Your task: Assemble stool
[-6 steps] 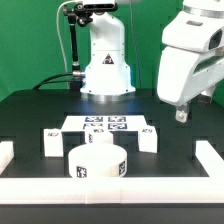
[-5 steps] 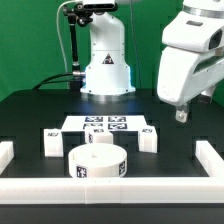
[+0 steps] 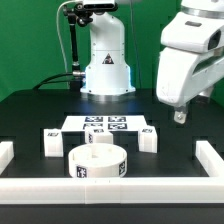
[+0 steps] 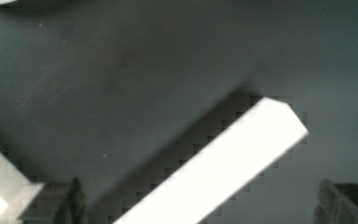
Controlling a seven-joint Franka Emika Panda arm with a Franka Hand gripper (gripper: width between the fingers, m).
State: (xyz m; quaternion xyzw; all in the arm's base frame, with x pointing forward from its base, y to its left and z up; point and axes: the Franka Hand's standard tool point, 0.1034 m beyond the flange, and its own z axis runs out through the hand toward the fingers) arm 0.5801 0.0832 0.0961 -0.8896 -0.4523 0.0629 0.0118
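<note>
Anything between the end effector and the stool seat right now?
One leg stands low, roughly between them. The end effector hangs open, raised, at the exterior view's right; the seat lies front centre, top uncovered. A raised approach looks clear.

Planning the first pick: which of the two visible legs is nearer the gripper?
The right leg in the exterior view: the gripper hangs on that side, while the left leg lies across the marker board from it.

A: The exterior view is bright and evenly lit. The white seat (image 3: 97,160) stands out clearly against the dark, matte table (image 3: 35,115).
B: The arm (image 3: 185,55) at two o'clock looks slightly soft. The wrist view is dimmer and grainy, and its white bar (image 4: 229,165) has blurred edges.
</note>
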